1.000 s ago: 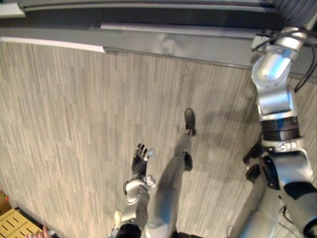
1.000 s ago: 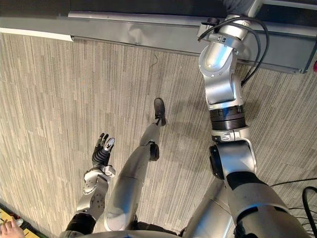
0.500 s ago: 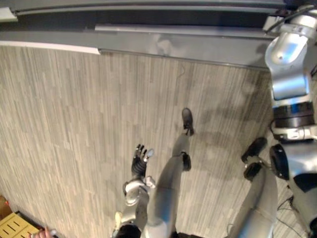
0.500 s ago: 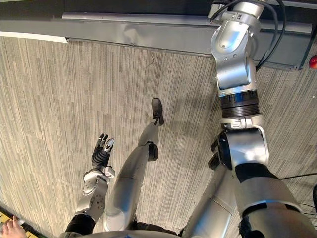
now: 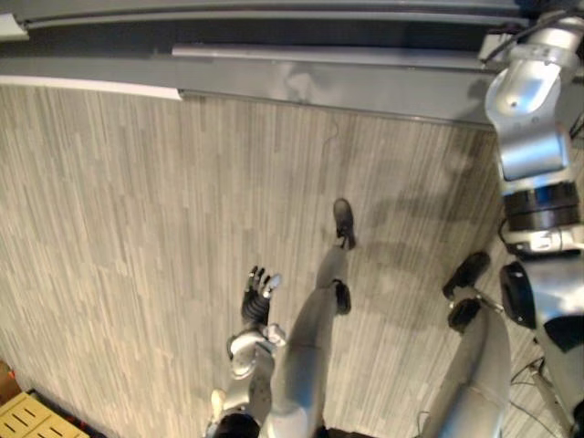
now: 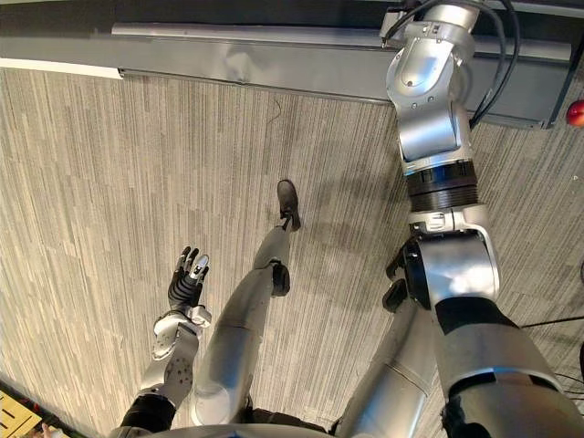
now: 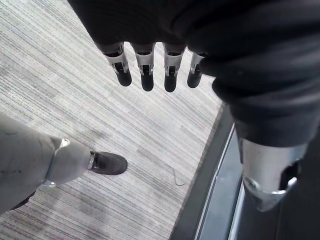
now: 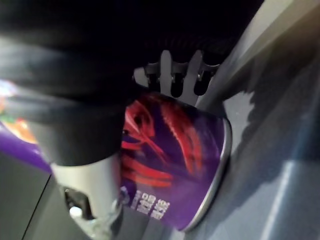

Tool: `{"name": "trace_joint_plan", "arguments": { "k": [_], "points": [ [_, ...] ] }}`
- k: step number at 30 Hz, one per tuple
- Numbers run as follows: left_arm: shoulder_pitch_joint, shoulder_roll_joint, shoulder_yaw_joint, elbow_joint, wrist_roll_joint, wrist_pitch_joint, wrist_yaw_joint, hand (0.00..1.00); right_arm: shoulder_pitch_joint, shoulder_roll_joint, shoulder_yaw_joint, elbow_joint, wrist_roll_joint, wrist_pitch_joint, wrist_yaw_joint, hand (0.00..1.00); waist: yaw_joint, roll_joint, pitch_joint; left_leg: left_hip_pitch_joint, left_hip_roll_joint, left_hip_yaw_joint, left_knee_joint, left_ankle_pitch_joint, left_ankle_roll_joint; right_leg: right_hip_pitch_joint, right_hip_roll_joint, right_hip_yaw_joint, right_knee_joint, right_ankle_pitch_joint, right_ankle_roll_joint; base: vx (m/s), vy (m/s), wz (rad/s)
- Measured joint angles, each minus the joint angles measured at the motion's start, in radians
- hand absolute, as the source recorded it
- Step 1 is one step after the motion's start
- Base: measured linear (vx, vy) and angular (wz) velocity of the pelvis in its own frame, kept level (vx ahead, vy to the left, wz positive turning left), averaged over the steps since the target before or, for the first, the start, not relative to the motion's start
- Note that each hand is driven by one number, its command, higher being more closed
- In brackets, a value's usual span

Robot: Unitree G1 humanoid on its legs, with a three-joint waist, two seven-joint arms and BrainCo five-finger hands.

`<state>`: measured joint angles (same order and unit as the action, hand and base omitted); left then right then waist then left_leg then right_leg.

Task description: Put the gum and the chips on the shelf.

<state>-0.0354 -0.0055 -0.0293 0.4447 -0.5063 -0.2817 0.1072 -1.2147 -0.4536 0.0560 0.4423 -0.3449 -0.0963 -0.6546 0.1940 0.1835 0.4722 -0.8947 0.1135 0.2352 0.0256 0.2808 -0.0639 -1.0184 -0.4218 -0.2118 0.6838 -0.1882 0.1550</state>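
A purple chips can (image 8: 172, 155) with a red pattern and a silver rim lies in my right hand (image 8: 173, 80). The fingers curl over its side and the thumb (image 8: 87, 195) lies along it. The can's rimmed end is close to a grey shelf surface (image 8: 270, 165). In the eye views my right arm (image 6: 429, 109) reaches up to the dark grey shelf base (image 5: 319, 82) at the top right, and the hand itself is past the edge. My left hand (image 5: 258, 292) hangs low over the floor, fingers (image 7: 146, 75) straight and nothing in it.
The shelf's metal base (image 6: 274, 64) runs along the top above striped grey carpet (image 5: 137, 210). A yellow crate (image 5: 27, 415) sits at the lower left corner. A small red thing (image 6: 575, 112) shows at the right edge. More of the can, purple and orange, shows past the thumb.
My right arm has swung up and to the right toward the shelf. A person's hand by the yellow crate has left the picture. The left hand has stayed put.
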Motion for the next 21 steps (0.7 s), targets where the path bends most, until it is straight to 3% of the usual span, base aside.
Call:
{"name": "trace_joint_plan", "arguments": {
  "k": [5, 8, 11, 14, 19, 21],
  "points": [
    [0.0, -0.025, 0.013, 0.006, 0.002, 0.001, 0.007, 0.0, 0.191, 0.122, -0.017, -0.067, 0.001, -0.021, -0.024, 0.0, -0.016, -0.007, -0.003, 0.062, 0.01, -0.004, 0.004, -0.011, -0.009, 0.081, 0.008, -0.016, -0.024, 0.0, 0.0, 0.0, -0.018, -0.04],
    [0.0, -0.03, 0.045, 0.042, 0.01, 0.001, 0.014, 0.0, 0.377, 0.253, -0.018, -0.118, 0.01, -0.056, -0.042, 0.0, -0.033, -0.05, -0.023, 0.104, 0.024, -0.002, 0.026, -0.044, -0.019, 0.139, 0.02, -0.025, -0.043, -0.001, -0.001, -0.01, -0.031, -0.12],
    [0.0, -0.031, 0.046, 0.099, 0.022, 0.011, 0.026, 0.0, 0.559, 0.333, -0.02, -0.119, 0.052, -0.067, -0.051, 0.0, -0.053, -0.074, -0.034, 0.167, 0.033, -0.008, 0.049, -0.069, -0.019, 0.237, 0.025, -0.053, -0.065, -0.001, -0.001, 0.0, -0.01, -0.03],
    [0.004, -0.031, 0.055, 0.13, 0.057, 0.019, 0.028, 0.0, 0.721, 0.391, -0.014, -0.116, 0.075, -0.072, -0.039, 0.0, -0.055, -0.101, -0.048, 0.238, 0.04, -0.01, 0.051, -0.083, -0.022, 0.317, 0.033, -0.061, -0.085, -0.004, -0.005, 0.01, -0.033, -0.08],
    [0.012, -0.03, 0.089, 0.213, 0.099, 0.027, 0.03, 0.0, 0.899, 0.398, 0.03, -0.09, 0.086, -0.102, 0.007, 0.0, -0.075, -0.136, -0.067, 0.35, 0.05, -0.005, 0.047, -0.099, -0.022, 0.445, 0.042, -0.081, -0.109, -0.016, -0.009, 0.02, -0.065, -0.03],
    [0.029, -0.029, 0.117, 0.275, 0.112, 0.032, 0.035, 0.0, 0.984, 0.407, 0.045, -0.036, 0.086, -0.121, 0.045, 0.0, -0.086, -0.171, -0.101, 0.409, 0.055, -0.003, 0.044, -0.109, -0.027, 0.513, 0.051, -0.092, -0.131, -0.025, -0.007, 0.04, -0.086, -0.03]
  ]
}}
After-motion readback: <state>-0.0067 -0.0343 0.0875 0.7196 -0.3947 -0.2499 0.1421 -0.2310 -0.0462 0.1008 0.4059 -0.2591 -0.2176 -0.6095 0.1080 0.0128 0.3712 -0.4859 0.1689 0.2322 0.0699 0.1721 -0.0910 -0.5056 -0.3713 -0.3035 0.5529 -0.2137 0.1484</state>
